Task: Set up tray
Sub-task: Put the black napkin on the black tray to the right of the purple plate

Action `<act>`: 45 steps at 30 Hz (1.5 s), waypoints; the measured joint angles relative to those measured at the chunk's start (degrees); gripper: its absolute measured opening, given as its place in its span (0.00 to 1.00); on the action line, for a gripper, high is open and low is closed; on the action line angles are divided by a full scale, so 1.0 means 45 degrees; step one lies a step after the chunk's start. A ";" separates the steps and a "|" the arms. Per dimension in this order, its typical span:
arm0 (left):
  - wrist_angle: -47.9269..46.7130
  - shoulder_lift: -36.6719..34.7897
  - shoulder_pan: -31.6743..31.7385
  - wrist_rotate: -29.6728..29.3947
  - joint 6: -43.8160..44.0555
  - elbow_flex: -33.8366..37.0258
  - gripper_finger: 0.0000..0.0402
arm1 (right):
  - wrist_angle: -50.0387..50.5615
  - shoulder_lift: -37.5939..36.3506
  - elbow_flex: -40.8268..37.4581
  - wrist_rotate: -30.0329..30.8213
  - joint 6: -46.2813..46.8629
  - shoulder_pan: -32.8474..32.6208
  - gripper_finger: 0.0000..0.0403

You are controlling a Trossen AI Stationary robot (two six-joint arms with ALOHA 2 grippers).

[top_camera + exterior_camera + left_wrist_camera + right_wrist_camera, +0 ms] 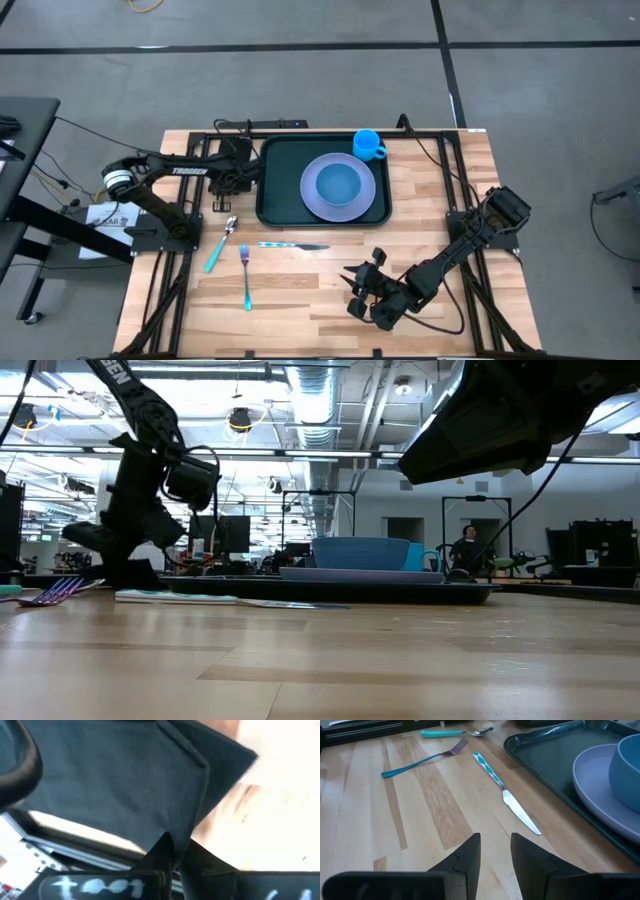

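Left gripper (243,175) is at the tray's (272,205) left rim, fingers pressed together, apparently pinching a dark folded cloth (contact unclear from above). Tray sits at the back-centre of the surface (320,290), carrying plate (358,202), bowl (339,182) and cup (367,144). Looks like the cloth-picking step; next move needs a slow lift. Right gripper (358,290) waits near the front, fingers slightly apart, empty.

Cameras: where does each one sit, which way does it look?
High: overhead, facing down; both arms, tray.
Low: table height, facing level; left arm beside tray.
Left wrist: over dark cloth, past shut left gripper.
Right wrist: past right gripper at knife.
Shared: tray, plate.
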State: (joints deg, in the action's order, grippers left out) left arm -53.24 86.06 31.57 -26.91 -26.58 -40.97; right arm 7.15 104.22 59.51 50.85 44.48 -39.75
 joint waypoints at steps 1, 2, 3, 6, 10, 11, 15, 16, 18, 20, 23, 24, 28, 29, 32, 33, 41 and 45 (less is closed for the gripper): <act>-0.0274 -0.0005 0.0004 -0.0045 0.0087 -0.0238 0.00 | -0.0013 0.0000 0.0000 0.0000 0.0001 0.0005 0.25; -0.0622 -0.0013 0.0004 -0.0057 0.0188 -0.0467 0.00 | -0.0018 0.0000 0.0000 0.0000 0.0001 0.0005 0.25; -0.0942 -0.0019 0.0013 -0.0096 0.0263 -0.0714 0.00 | -0.0027 0.0000 0.0000 0.0000 -0.0004 0.0005 0.25; -0.1980 -0.0025 0.0009 -0.0126 0.0468 -0.1567 0.00 | -0.0028 0.0000 0.0000 0.0000 0.0001 0.0005 0.25; -0.3553 -0.0052 0.0009 -0.0193 0.0792 -0.3037 0.00 | -0.0033 0.0000 0.0000 0.0000 0.0001 0.0005 0.25; -0.3899 -0.0137 0.0009 -0.0196 0.0838 -0.3417 0.00 | -0.0033 0.0000 0.0000 0.0000 0.0001 0.0005 0.25; -0.4816 -0.0636 0.0004 -0.0651 0.0866 -0.4991 0.00 | -0.0033 0.0000 0.0000 0.0000 0.0001 0.0005 0.25; -0.5012 -0.0783 0.0002 -0.0754 0.0904 -0.5414 0.00 | -0.0033 0.0000 0.0000 0.0000 0.0001 0.0005 0.25; -0.5440 -0.1079 -0.0001 -0.0915 0.1026 -0.6250 0.00 | -0.0033 0.0000 0.0000 0.0000 0.0001 0.0005 0.25; -0.5899 -0.1326 -0.0001 -0.1106 0.1047 -0.7137 0.00 | -0.0033 0.0000 0.0000 0.0000 0.0001 0.0005 0.25; -0.6673 -0.1514 -0.0029 -0.1204 0.1371 -0.8456 0.00 | -0.0033 0.0000 0.0000 0.0000 0.0006 0.0005 0.25; -0.6885 -0.1525 -0.0059 -0.1193 0.1538 -0.8913 0.00 | -0.0033 0.0000 0.0000 0.0000 0.0006 0.0005 0.25; -0.7759 -0.1525 -0.0409 -0.0993 0.2096 -1.0585 0.00 | -0.0081 0.0000 0.0000 0.0000 0.0006 0.0005 0.25; -0.7878 -0.1534 -0.0536 -0.0755 0.2140 -1.0941 0.00 | -0.0081 0.0000 0.0000 -0.0005 0.0006 0.0005 0.25; -0.8210 -0.1534 -0.0874 0.0461 0.2460 -1.1789 0.00 | -0.0081 0.0000 0.0000 -0.0019 0.0006 0.0005 0.25; -0.8186 -0.1534 -0.0979 0.0908 0.2679 -1.2001 0.00 | -0.0081 0.0000 0.0000 -0.0023 0.0011 0.0005 0.25; -0.7984 -0.1181 -0.1433 0.2793 0.3671 -1.2536 0.00 | -0.0077 0.0000 0.0000 -0.0049 0.0011 0.0005 0.25; -0.7365 -0.0422 -0.1170 0.2223 0.3572 -1.2536 0.00 | -0.0077 0.0000 0.0000 -0.0049 0.0011 0.0005 0.25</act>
State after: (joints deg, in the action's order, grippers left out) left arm -86.38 84.16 26.31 -16.91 -10.50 -97.38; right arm 6.81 104.22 59.51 50.63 44.53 -39.72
